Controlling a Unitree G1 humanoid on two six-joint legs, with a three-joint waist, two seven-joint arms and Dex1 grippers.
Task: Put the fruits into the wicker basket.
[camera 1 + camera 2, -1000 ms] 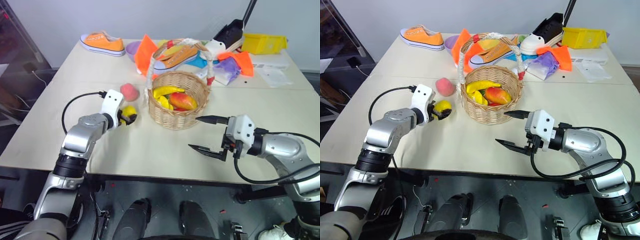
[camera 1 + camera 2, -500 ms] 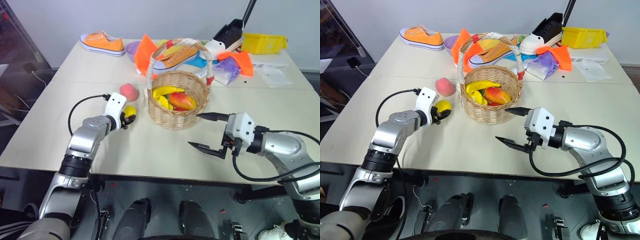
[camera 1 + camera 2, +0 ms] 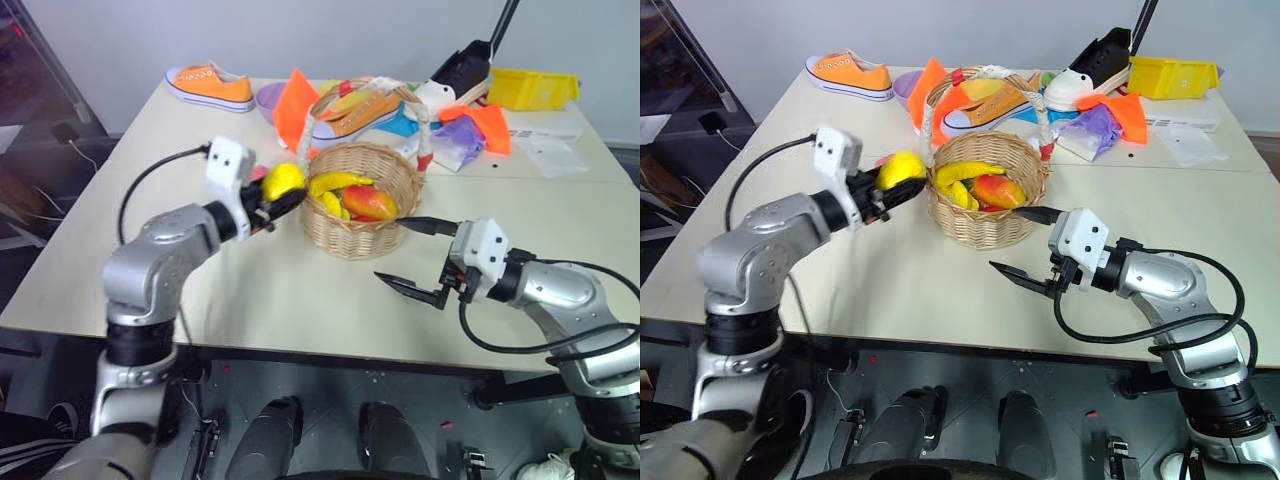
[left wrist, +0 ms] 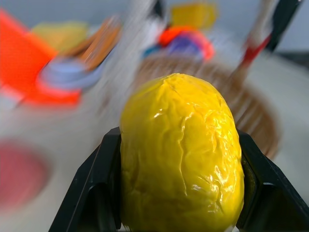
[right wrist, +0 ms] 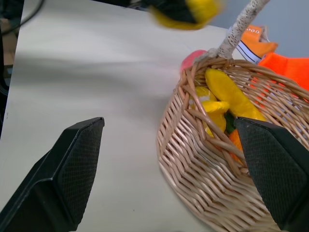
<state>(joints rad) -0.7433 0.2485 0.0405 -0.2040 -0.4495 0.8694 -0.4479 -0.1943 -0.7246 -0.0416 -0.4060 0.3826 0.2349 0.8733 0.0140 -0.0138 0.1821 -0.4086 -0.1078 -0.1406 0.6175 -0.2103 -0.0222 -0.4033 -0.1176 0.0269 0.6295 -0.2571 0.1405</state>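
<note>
Now left gripper (image 3: pixel 283 203) clasps lemon (image 3: pixel 283 180).

You're looking at a glossy yellow lemon (image 4: pixel 181 154) with a wrinkled sheen, set between the black fingers (image 4: pixel 94 186) of the left hand (image 3: pixel 272 203). The wicker basket (image 3: pixel 362 235) is tan weave, its handle (image 3: pixel 424 110) wrapped white with red ends. Inside you see a yellow banana (image 3: pixel 337 182) and a red-orange mango (image 3: pixel 370 202). A pink-red peach (image 5: pixel 193 59) peeks out behind the rim. The right hand (image 3: pixel 413 258) has black fingers on a white housing. The tabletop (image 3: pixel 300 300) is plain beige.
</note>
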